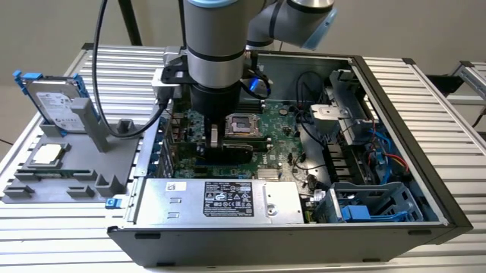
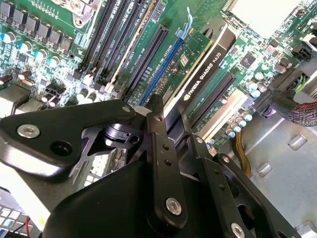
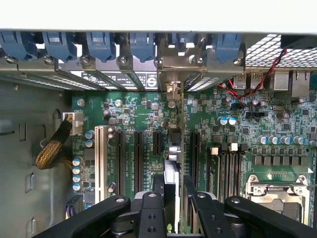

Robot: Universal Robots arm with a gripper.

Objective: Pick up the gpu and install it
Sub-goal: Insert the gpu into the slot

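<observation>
Black gripper linkage sits closest to the lens in both wrist views, and between its fingers the gripper is clamped on the gpu, which stands on edge over the motherboard inside the open computer case. In the first wrist view the card runs as a thin upright strip from the fingertips toward the rear wall of the case, its silver end bracket lining up with one rear slot opening. In the second wrist view its black cooler face lies just beside a long blue expansion slot, tilted slightly against it, so I judge the card is at or entering its slot but I cannot tell whether it is fully seated. To do this step well, the card's lower edge should stay parallel to the slot along its whole length, the bracket should slide cleanly against the rear wall, and pressure should come straight toward the board rather than at a lean. Counted in the exterior view: one arm, one case, one power supply at the case's near edge, one empty CPU socket beside the gripper, and outside the case one grey fixture carrying one hard drive and one CPU chip.
</observation>
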